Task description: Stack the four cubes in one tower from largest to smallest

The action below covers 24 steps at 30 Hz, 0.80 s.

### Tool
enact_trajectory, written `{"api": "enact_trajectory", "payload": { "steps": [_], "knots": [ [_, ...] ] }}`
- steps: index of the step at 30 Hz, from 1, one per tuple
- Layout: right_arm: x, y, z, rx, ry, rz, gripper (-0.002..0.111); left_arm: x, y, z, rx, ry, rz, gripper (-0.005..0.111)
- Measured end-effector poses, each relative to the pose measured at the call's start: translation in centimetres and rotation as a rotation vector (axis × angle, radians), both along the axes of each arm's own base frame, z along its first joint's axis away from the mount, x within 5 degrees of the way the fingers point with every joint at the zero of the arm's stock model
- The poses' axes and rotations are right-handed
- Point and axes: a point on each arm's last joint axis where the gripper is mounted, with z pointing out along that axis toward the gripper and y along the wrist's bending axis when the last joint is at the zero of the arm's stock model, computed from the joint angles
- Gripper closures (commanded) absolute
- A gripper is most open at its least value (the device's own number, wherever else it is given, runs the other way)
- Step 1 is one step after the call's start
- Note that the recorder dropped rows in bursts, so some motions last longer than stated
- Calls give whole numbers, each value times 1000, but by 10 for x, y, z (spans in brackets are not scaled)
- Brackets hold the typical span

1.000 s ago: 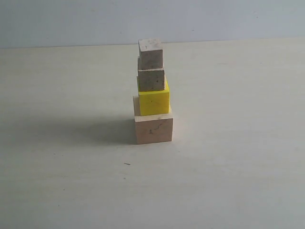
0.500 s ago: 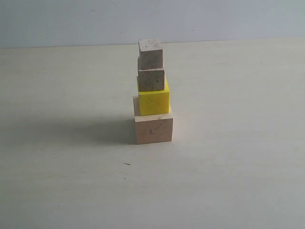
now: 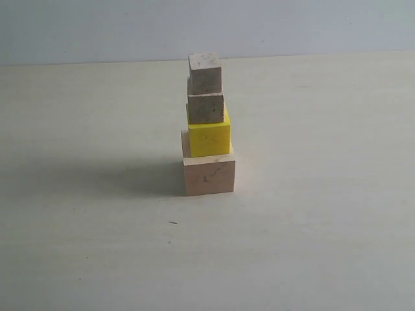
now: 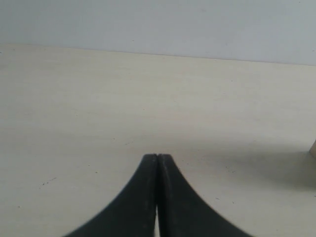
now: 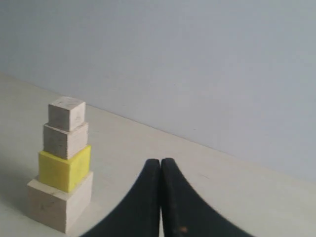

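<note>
The tower stands in the middle of the table. Its base is the large pale cube. On that sits the yellow cube, then a small wooden cube, with the tiniest cube on top. Neither arm shows in the exterior view. My left gripper is shut and empty over bare table. My right gripper is shut and empty too, well clear of the tower, which stands off to one side of it.
The pale table carries the tower's shadow to the left. A grey-blue wall closes the back. A sliver of wood shows at the edge of the left wrist view.
</note>
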Motion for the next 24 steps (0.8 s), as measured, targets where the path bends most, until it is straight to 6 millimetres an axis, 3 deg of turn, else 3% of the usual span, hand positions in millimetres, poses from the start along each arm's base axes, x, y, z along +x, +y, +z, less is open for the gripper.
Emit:
{"api": "enact_trajectory", "payload": {
  "steps": [13,24],
  "knots": [
    [2,-21,0,0,0,-346,108,0,0,0,-2,0,0,106],
    [3,-23,-4,-39,-2,-381,108,0,0,0,-1,3,1,106]
  ]
}}
